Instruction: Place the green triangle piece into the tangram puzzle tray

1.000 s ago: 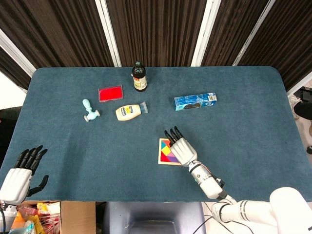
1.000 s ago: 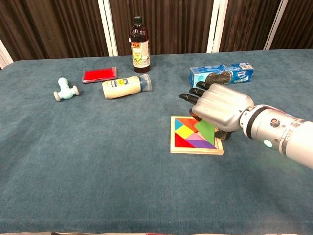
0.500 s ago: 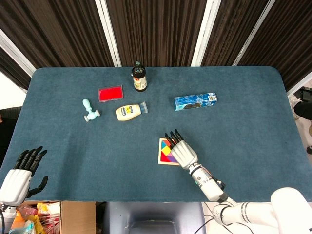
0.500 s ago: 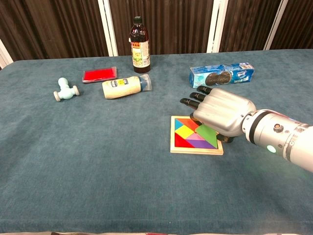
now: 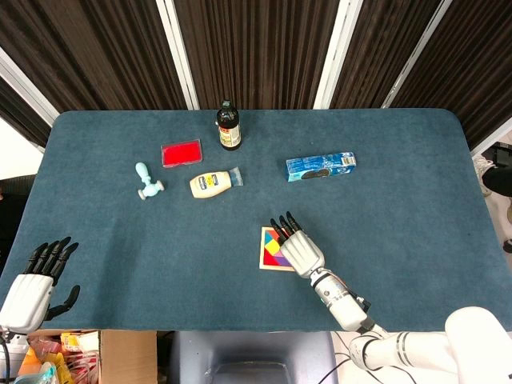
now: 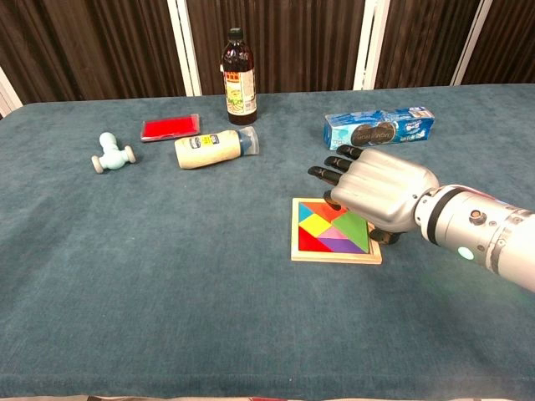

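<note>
Change: a second ago the green triangle piece (image 6: 354, 228) stood tilted under the right hand (image 6: 380, 194); it now lies flat in the tangram puzzle tray (image 6: 335, 254), and the hand has barely moved.
Triangle heading: its long edge runs along the tray's right side; the opposite corner points to the tray's middle.
Triangle place: right half of the tray, level with the red, yellow, orange and purple pieces.
Triangle and hand: the piece sits just below and in front of the palm; whether anything touches it cannot be told, since the palm hides its far corner.
Right hand: palm down over the tray's far right part, fingers (image 6: 328, 175) extended forward and slightly apart, holding nothing visible.
Left hand (image 5: 32, 278): at the table's near left corner, fingers spread, holding nothing.
Tray place: near the table's front, right of centre.
Others: dark sauce bottle (image 6: 237, 79), mayonnaise bottle (image 6: 214, 148) lying on its side, red case (image 6: 170, 127), pale blue toy (image 6: 110, 152), blue cookie pack (image 6: 379, 127).
</note>
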Action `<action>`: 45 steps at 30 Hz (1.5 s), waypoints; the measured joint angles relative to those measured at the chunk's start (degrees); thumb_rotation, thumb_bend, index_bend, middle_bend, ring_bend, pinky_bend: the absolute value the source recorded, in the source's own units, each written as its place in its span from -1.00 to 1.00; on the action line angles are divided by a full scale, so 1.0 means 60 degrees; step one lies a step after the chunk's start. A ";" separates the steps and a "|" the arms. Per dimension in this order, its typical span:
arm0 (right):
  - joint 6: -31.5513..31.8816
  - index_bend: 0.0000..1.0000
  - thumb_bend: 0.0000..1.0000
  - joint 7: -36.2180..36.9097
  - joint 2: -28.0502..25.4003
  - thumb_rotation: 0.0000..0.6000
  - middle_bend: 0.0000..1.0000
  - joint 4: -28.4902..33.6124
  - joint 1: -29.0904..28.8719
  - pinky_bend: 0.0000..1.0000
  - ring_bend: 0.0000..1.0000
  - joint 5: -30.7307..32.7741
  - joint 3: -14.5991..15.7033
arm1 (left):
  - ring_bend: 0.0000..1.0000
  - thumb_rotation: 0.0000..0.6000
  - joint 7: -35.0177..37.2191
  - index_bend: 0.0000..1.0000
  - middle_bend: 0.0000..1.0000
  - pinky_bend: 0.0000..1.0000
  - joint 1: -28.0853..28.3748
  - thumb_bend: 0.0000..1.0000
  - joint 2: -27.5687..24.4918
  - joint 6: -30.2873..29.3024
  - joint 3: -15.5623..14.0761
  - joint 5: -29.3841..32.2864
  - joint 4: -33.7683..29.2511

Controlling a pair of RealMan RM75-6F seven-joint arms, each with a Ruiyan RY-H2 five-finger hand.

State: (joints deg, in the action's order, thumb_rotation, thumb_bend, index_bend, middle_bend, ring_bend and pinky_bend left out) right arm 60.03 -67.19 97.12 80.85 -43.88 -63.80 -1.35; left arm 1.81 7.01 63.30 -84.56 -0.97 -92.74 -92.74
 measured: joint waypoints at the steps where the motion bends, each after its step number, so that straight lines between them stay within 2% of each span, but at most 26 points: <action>1: 0.0006 -0.15 -0.18 0.0019 -0.0012 1.00 -1.00 0.0013 -0.0003 -1.00 -1.00 -0.0005 -0.0006 | -1.00 1.00 -0.0008 -1.00 -1.00 -1.00 0.0013 -0.11 0.0006 0.0024 0.0008 0.0017 0.0001; 11: 0.0344 -0.26 -0.18 0.0468 -0.0508 1.00 -1.00 0.0540 0.0152 -1.00 -1.00 -0.0476 0.0092 | -1.00 1.00 -0.0022 -1.00 -1.00 -1.00 -0.0091 -0.11 -0.0051 -0.0111 -0.0084 -0.0071 -0.0063; 14: 0.0570 -0.33 -0.18 0.0524 -0.0829 1.00 -1.00 0.0959 0.0282 -1.00 -1.00 -0.0938 0.0342 | -1.00 1.00 -0.0038 -1.00 -1.00 -1.00 -0.0071 -0.11 -0.0043 -0.0055 -0.0081 -0.0043 -0.0049; 19: 0.0698 -0.37 -0.18 0.0568 -0.1469 1.00 -1.00 0.1834 0.0553 -1.00 -1.00 -0.1648 0.1073 | -1.00 1.00 -0.0071 -1.00 -1.00 -1.00 -0.0045 -0.11 -0.0040 -0.0019 -0.0071 -0.0035 -0.0065; 24: 0.0521 -0.37 -0.18 0.0632 -0.1650 1.00 -1.00 0.1966 0.0773 -1.00 -1.00 -0.2097 0.1524 | -1.00 1.00 -0.0124 -1.00 -1.00 -1.00 -0.0023 -0.11 -0.0034 0.0017 -0.0071 -0.0039 -0.0094; 45: 0.0162 -0.34 -0.18 0.0928 -0.1535 1.00 -1.00 0.1491 0.1215 -1.00 -1.00 -0.2297 0.1424 | -1.00 1.00 -0.0188 -1.00 -1.00 -1.00 0.0009 -0.12 0.0010 0.0101 -0.0027 0.0093 -0.0068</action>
State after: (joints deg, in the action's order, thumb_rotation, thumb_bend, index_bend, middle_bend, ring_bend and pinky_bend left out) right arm 61.00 -61.62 87.91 89.80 -36.59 -77.58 7.19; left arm 0.68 7.06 63.36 -83.96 -1.13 -92.19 -93.15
